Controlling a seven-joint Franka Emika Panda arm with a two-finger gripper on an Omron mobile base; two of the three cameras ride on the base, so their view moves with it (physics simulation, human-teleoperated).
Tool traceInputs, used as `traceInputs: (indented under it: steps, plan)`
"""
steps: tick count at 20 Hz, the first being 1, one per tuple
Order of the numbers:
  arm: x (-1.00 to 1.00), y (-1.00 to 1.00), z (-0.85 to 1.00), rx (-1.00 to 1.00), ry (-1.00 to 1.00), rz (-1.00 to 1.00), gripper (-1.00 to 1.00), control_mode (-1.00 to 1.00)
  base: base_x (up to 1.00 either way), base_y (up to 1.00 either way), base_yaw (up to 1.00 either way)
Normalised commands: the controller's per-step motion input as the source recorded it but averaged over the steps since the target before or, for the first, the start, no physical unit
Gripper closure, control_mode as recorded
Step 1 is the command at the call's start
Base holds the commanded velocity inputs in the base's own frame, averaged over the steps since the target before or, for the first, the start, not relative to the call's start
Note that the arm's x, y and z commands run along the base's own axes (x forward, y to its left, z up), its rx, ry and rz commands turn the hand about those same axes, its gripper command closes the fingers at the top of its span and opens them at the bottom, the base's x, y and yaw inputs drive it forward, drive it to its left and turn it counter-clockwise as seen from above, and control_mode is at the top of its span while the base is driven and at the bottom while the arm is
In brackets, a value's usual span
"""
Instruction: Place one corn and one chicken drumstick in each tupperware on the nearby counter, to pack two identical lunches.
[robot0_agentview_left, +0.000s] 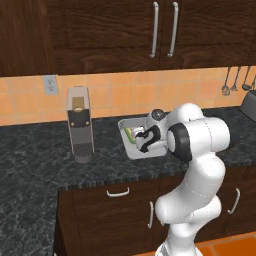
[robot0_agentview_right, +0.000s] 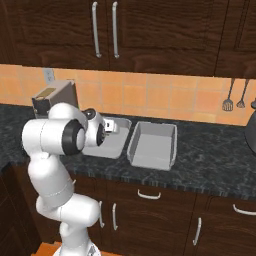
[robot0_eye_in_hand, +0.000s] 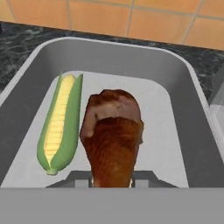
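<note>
My gripper (robot0_eye_in_hand: 111, 180) is shut on a glossy reddish-brown chicken drumstick (robot0_eye_in_hand: 112, 138) at its thin end, the meaty end pointing down into a light-grey tupperware (robot0_eye_in_hand: 131, 54). A pale yellow corn (robot0_eye_in_hand: 59, 123) with green husk lies on that tray's floor, just left of the drumstick. From the left base view the gripper (robot0_agentview_left: 145, 140) hangs over this tupperware (robot0_agentview_left: 124, 126), where the corn (robot0_agentview_left: 129, 133) shows. In the right base view the gripper (robot0_agentview_right: 109, 127) is over the left tupperware (robot0_agentview_right: 117, 146); a second tupperware (robot0_agentview_right: 152, 145) beside it on the counter (robot0_agentview_right: 210, 160) looks empty.
A grey upright appliance (robot0_agentview_left: 80, 125) stands on the counter left of the trays, under a wall socket (robot0_agentview_left: 50, 84). Utensils (robot0_agentview_right: 228, 102) hang on the tiled wall at the right. A dark object (robot0_agentview_left: 248, 105) sits at the far right. Cabinets hang above.
</note>
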Motion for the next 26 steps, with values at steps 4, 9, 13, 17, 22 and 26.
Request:
traceInputs:
  steps: [4, 9, 13, 17, 22, 26]
  plan:
    - [0.02, 0.01, -0.04, 0.0, 0.0, 0.0, -1.0, -1.0, 0.0, 0.0, 0.0]
    - [-0.21, 0.05, 0.56, 0.0, -0.04, 0.0, -1.0, -1.0, 0.0, 0.0, 0.0]
    - [-0.59, 0.08, 0.97, 0.01, -0.07, 0.0, -1.0, -1.0, 0.0, 0.0, 0.0]
    - [-0.74, 0.0, 0.94, 0.06, 0.0, 0.0, -1.0, -1.0, 0.0, 0.0, 0.0]
    - [-0.44, -0.03, 0.8, 0.08, 0.06, -0.01, -1.0, -1.0, 0.0, 0.0, 0.0]
    - [-0.63, 0.0, 0.94, 0.09, 0.09, -0.01, -1.0, -1.0, 0.0, 0.0, 0.0]
